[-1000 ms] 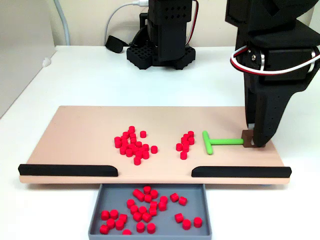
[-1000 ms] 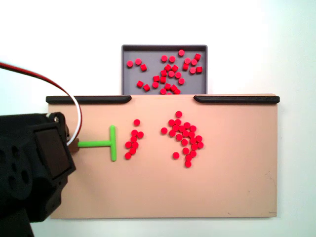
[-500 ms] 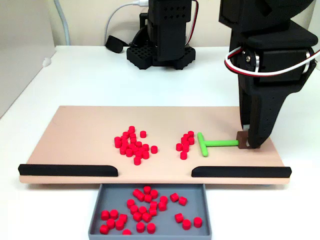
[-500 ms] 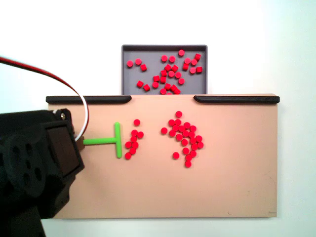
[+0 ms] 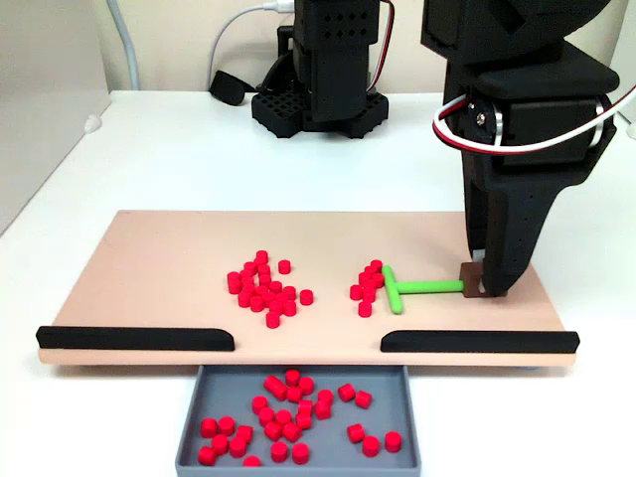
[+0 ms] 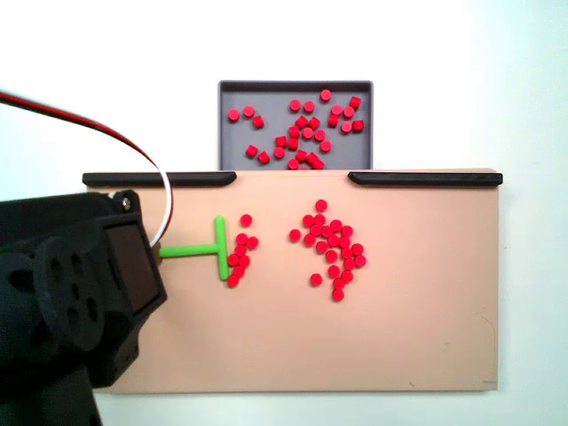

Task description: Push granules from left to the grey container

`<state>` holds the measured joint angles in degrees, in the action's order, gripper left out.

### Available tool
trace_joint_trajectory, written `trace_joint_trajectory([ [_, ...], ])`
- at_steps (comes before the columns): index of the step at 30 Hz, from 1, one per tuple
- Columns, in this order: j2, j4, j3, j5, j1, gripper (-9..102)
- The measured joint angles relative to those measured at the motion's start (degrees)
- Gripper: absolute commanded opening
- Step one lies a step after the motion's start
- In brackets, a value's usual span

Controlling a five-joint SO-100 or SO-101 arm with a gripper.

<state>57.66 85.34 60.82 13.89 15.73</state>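
My gripper [image 5: 485,286] points down over the right part of the tan board [image 5: 149,258], shut on the brown end block of the green T-shaped pusher [image 5: 422,287]. The pusher's crossbar touches a small cluster of red granules [image 5: 367,285]. A larger cluster of granules [image 5: 263,288] lies mid-board. The grey container [image 5: 189,437] sits below the board's front gap and holds many granules. In the other fixed view the pusher [image 6: 191,251] sticks out from under the arm [image 6: 71,302], its crossbar against the small cluster [image 6: 240,257]. The larger cluster [image 6: 333,250] and the container [image 6: 293,84] also appear there.
Two black strips [image 5: 134,338] [image 5: 477,341] line the board's front edge, with a gap between them above the container. A second black arm base [image 5: 323,99] and cables stand behind the board on the white table.
My gripper has slid the pusher toward the small cluster, leftward in the front view. The crossbar, earlier apart from the granules, now touches them.
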Motion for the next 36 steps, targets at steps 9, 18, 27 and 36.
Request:
trace_joint_trajectory([
  [9,0.00,0.00,0.00,-2.02,-1.23,0],
  [18,0.00,0.00,0.00,-4.83,-2.11,0],
  [27,0.00,0.00,0.00,-8.53,-2.90,0],
  [36,-0.35,0.00,0.00,-13.45,-3.69,0],
])
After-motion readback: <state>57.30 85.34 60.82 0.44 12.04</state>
